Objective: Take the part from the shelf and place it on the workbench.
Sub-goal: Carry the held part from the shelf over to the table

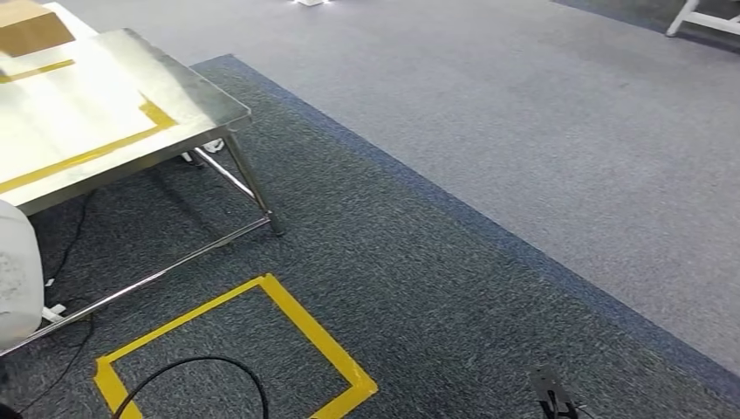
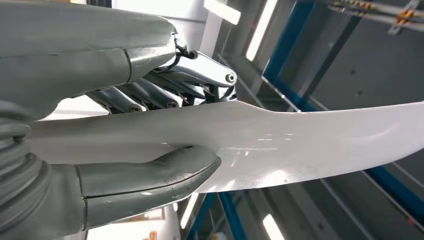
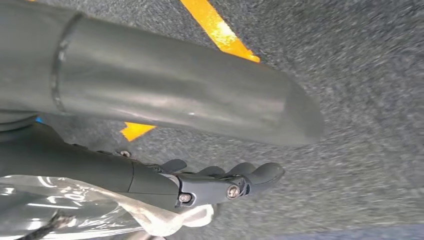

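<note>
The left robot hand (image 2: pixel 150 115) is clamped on the smooth white curved plastic part (image 2: pixel 310 145): in the left wrist view the thick grey thumb presses one face of the part while the metal fingers (image 2: pixel 200 75) bear on the opposite face, and the part runs out from the grip toward the right of that frame, against a ceiling with strip lights and blue beams. So the part is off the shelf and in the robot's keeping. In the head view a rounded white shape at the left edge, middle height, may be the same part, though that cannot be settled from so little of it.

The right robot hand (image 3: pixel 210 185) hangs over the dark speckled carpet, near a strip of yellow floor tape (image 3: pixel 220 32). Its dark fingers are loosely curled with nothing between them; a crumpled clear plastic wrap (image 3: pixel 75 210) lies just beside the wrist, not held.

The shiny stainless-steel workbench surface (image 1: pixel 105 96), marked with yellow tape lines, sits in the upper left of the head view, with a brown cardboard box (image 1: pixel 30 26) at its far corner. By my judgement the pick is done; bringing the part over that surface and setting it down is left.
</note>
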Robot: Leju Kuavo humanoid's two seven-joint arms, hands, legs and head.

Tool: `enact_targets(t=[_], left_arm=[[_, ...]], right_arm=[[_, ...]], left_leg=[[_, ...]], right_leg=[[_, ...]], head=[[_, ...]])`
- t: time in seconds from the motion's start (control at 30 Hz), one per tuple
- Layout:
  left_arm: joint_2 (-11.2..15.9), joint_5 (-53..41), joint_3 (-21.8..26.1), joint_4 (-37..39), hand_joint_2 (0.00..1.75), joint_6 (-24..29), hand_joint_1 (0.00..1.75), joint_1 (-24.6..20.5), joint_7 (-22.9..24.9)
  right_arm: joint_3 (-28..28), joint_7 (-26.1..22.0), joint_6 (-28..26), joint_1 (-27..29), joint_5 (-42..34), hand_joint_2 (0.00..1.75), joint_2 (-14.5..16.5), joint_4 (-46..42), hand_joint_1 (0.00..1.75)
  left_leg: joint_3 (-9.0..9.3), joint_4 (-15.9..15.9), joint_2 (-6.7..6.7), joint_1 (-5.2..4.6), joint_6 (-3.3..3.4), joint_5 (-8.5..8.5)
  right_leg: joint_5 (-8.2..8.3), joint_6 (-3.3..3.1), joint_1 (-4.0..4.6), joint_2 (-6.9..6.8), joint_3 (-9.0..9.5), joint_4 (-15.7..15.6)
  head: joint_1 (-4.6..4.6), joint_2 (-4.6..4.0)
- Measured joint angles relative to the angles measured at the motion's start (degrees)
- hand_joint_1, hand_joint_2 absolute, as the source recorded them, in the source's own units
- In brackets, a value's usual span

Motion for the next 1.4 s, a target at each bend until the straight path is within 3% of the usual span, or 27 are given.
enact_targets(t=[0.03, 0.07, 0.13, 0.17, 0.23, 0.3, 0.37, 0.43, 0.47, 0.5, 0.53, 0.6, 0.67, 0.73, 0.8, 0.87, 0.93, 0.97, 1.0, 1.03, 1.1, 1.17, 1.23, 1.27, 1.33, 1.4], left_arm=[[-0.01, 0.03, 0.00, 0.00, 1.75, -0.05, 1.75, -0.01, 0.00], [-0.01, 0.05, -0.01, 0.00, 1.75, -0.09, 1.75, -0.06, 0.00], [-0.04, 0.26, -0.01, -0.01, 1.75, -0.13, 1.75, -0.19, 0.00], [-0.06, 0.43, 0.00, -0.02, 1.75, -0.14, 1.75, -0.20, 0.00], [-0.11, 0.66, 0.01, -0.04, 1.75, -0.23, 1.75, -0.07, 0.00], [-0.27, 0.81, 0.00, -0.07, 1.75, -0.32, 1.75, -0.08, 0.00], [-0.50, 0.84, -0.01, -0.08, 1.75, -0.17, 1.75, -0.17, 0.03], [-0.66, 0.30, -0.01, -0.01, 1.75, 0.52, 1.75, -0.09, 0.13], [-0.71, -0.07, 0.00, 0.05, 1.75, 0.92, 1.75, -0.02, 0.19], [-0.75, -0.35, 0.00, 0.13, 1.75, 1.16, 1.75, 0.04, 0.23], [-0.78, -0.52, 0.00, 0.20, 1.75, 1.27, 1.75, 0.07, 0.27], [-0.81, -0.60, -0.03, 0.29, 1.75, 1.27, 1.75, 0.07, 0.32], [-0.84, -0.66, -0.09, 0.32, 1.75, 1.22, 1.75, 0.10, 0.38], [-0.83, -0.68, -0.15, 0.33, 1.75, 1.18, 1.75, 0.25, 0.39], [-0.81, -0.68, -0.16, 0.33, 1.75, 1.18, 1.75, 0.32, 0.38], [-0.81, -0.68, -0.18, 0.34, 1.75, 1.18, 1.75, 0.22, 0.37], [-0.80, -0.68, -0.21, 0.36, 1.75, 1.16, 1.75, 0.17, 0.37], [-0.77, -0.68, -0.23, 0.37, 1.75, 1.14, 1.75, 0.18, 0.37], [-0.73, -0.69, -0.25, 0.37, 1.75, 1.11, 1.75, 0.18, 0.34], [-0.69, -0.69, -0.27, 0.37, 1.75, 1.08, 1.75, 0.17, 0.31], [-0.66, -0.58, -0.34, 0.36, 1.75, 1.07, 1.75, 0.09, 0.20], [-0.66, -0.24, -0.44, 0.29, 1.75, 1.09, 1.75, -0.02, 0.11], [-0.66, 0.19, -0.48, 0.20, 1.75, 1.20, 1.75, 0.09, 0.08], [-0.69, 0.34, -0.47, 0.12, 1.75, 1.28, 1.75, 0.20, 0.07], [-0.80, 0.57, -0.47, -0.09, 1.75, 1.43, 1.75, 0.14, 0.03], [-0.93, 0.74, -0.48, -0.22, 1.75, 1.49, 1.75, 0.04, 0.02]], right_arm=[[0.03, 0.25, 0.00, -0.05, 0.20, 0.00, 0.01, 0.00, 0.00], [0.05, 0.43, 0.00, -0.09, 0.39, 0.00, 0.01, 0.00, 0.00], [0.10, 0.52, 0.00, -0.11, 0.63, 0.00, 0.00, 0.00, 0.00], [0.14, 0.55, 0.00, -0.12, 0.67, 0.00, -0.01, 0.00, 0.00], [0.27, 0.67, 0.00, -0.26, 0.69, 0.00, -0.01, 0.00, 0.00], [0.43, 0.88, -0.01, -0.37, 0.71, 0.00, -0.02, 0.01, 0.00], [0.60, 1.20, -0.03, -0.17, 0.71, 0.00, -0.03, 0.02, 0.00], [0.66, 1.59, -0.08, 0.22, 0.64, 0.00, -0.03, 0.02, 0.00], [0.63, 1.78, -0.11, 0.36, 0.61, 0.00, -0.03, 0.02, 0.00], [0.62, 1.90, -0.13, 0.45, 0.59, 0.00, -0.04, 0.02, 0.00], [0.61, 1.99, -0.14, 0.50, 0.60, 0.00, -0.04, 0.02, 0.00], [0.64, 2.10, -0.16, 0.53, 0.65, 0.00, -0.04, 0.04, 0.00], [0.71, 2.17, -0.25, 0.52, 0.69, 0.00, -0.03, 0.08, 0.00], [0.75, 2.21, -0.38, 0.49, 0.70, 0.00, 0.07, 0.11, 0.00], [0.75, 2.20, -0.49, 0.49, 0.68, 0.00, 0.14, 0.09, 0.00], [0.75, 2.18, -0.54, 0.57, 0.68, 0.00, 0.13, 0.08, 0.00], [0.74, 2.15, -0.54, 0.68, 0.64, 0.00, 0.13, 0.09, 0.00], [0.73, 2.08, -0.53, 0.68, 0.60, 0.00, 0.13, 0.09, 0.00], [0.72, 1.95, -0.51, 0.64, 0.55, 0.00, 0.13, 0.09, 0.00], [0.70, 1.79, -0.50, 0.59, 0.50, 0.00, 0.13, 0.09, 0.00], [0.66, 1.43, -0.57, 0.50, 0.23, 0.00, 0.13, 0.09, 0.00], [0.49, 1.02, -0.65, 0.34, -0.73, 0.00, 0.13, 0.09, 0.00], [0.03, 0.54, -0.64, -0.06, -1.90, 0.00, 0.14, 0.08, 0.00], [-0.24, 0.35, -0.64, -0.26, -2.26, 0.00, 0.14, 0.08, 0.00], [-0.58, 0.15, -0.65, -0.39, -2.54, 0.00, 0.14, 0.07, 0.00], [-0.78, 0.13, -0.63, -0.19, -2.55, 0.00, 0.15, 0.07, 0.00]], left_leg=[[1.71, -3.70, 0.68, 0.01, 0.14, 2.40], [3.59, -7.54, 2.27, -0.26, 0.39, 4.10], [5.94, -12.57, 4.87, -0.89, 1.13, 5.34], [6.17, -13.22, 5.40, -1.20, 1.48, 4.95], [6.19, -13.71, 4.03, -1.12, 2.16, 4.93], [6.43, -14.17, 2.50, -0.76, 2.88, 5.10], [6.56, -14.32, 1.03, -0.54, 3.41, 5.04], [6.65, -14.31, -0.66, -0.56, 3.64, 4.89], [6.79, -14.30, -1.62, -0.57, 3.64, 4.82], [7.03, -14.29, -2.59, -0.55, 3.58, 4.71], [7.35, -14.27, -3.53, -0.52, 3.45, 4.55], [7.70, -14.11, -5.07, -0.50, 3.01, 4.18], [7.37, -14.04, -6.43, -0.36, 2.35, 4.15], [7.04, -14.18, -7.66, -0.21, 1.65, 4.31], [6.44, -12.67, -5.55, -0.45, 0.94, 3.35], [3.65, -6.63, -1.71, -0.45, 0.27, 0.29], [-0.20, 0.80, -0.40, -0.11, -0.15, -2.40], [-1.17, 2.44, -0.29, 0.00, -0.24, -2.33], [-1.03, 1.80, -0.19, 0.06, -0.26, -1.13], [0.19, -0.95, 0.11, 0.08, -0.16, 0.94], [4.04, -8.80, 2.39, -0.32, 0.44, 4.53], [6.15, -12.96, 4.31, -0.88, 1.23, 5.16], [6.32, -13.45, 3.90, -1.08, 1.89, 4.68], [6.54, -13.82, 3.51, -0.99, 2.20, 4.72], [7.07, -14.53, 2.89, -0.61, 2.83, 4.88], [7.34, -14.71, 2.29, -0.46, 3.32, 4.78]], right_leg=[[-0.33, 0.17, -0.01, -0.72, 0.47, 0.00], [-0.70, 0.44, 0.09, -1.39, 0.79, -0.01], [-1.39, 1.09, 0.43, -2.69, 1.18, -0.07], [-1.63, 1.38, 0.60, -3.40, 1.33, -0.21], [-2.02, 1.90, 0.63, -4.38, 2.12, -0.53], [-3.60, 2.31, 0.41, -1.56, 1.58, 1.50], [-6.92, 2.50, 0.26, 2.31, -2.00, 8.37], [-8.90, 2.58, 0.29, 3.27, -6.37, 15.42], [-8.18, 2.57, 0.31, 3.39, -7.54, 16.42], [-6.20, 2.51, 0.31, 3.52, -7.57, 15.04], [-3.39, 2.41, 0.27, 3.95, -6.59, 11.61], [0.61, 2.20, -0.03, 6.71, -3.83, 4.14], [1.08, 1.84, -0.17, 8.75, -2.29, 0.99], [0.90, 1.27, -0.13, 7.82, -1.69, 0.49], [0.90, 0.55, -0.30, 6.27, -1.12, 0.06], [0.63, -0.08, -0.25, 4.48, -0.53, -0.16], [0.20, -0.31, -0.07, 2.65, -0.10, -0.16], [-0.05, -0.29, -0.03, 1.78, 0.16, -0.16], [-0.31, -0.23, -0.01, 0.99, 0.48, -0.16], [-0.61, -0.11, -0.01, 0.24, 0.91, -0.16], [-1.35, 0.35, 0.13, -0.97, 1.51, -0.18], [-2.00, 1.00, 0.38, -1.97, 1.80, -0.30], [-2.32, 1.54, 0.54, -2.89, 2.51, -0.68], [-2.58, 1.79, 0.54, -2.66, 2.80, -0.65], [-4.39, 2.19, 0.47, -0.22, 1.81, 2.10], [-7.39, 2.34, 0.36, 2.59, -2.45, 9.22]], head=[[-0.01, 0.00], [0.00, 0.00], [0.01, 0.00], [0.08, 0.00], [0.26, 0.00], [0.46, 0.00], [0.80, 0.00], [0.93, 0.00], [0.94, 0.00], [0.94, 0.00], [0.95, 0.00], [0.90, 0.00], [0.89, 0.00], [0.90, 0.00], [0.58, 0.00], [0.19, 0.00], [0.08, 0.00], [0.07, 0.00], [0.05, 0.00], [0.05, 0.00], [0.02, 0.00], [0.05, 0.00], [0.17, 0.00], [0.25, 0.00], [0.58, 0.00], [0.96, 0.00]])
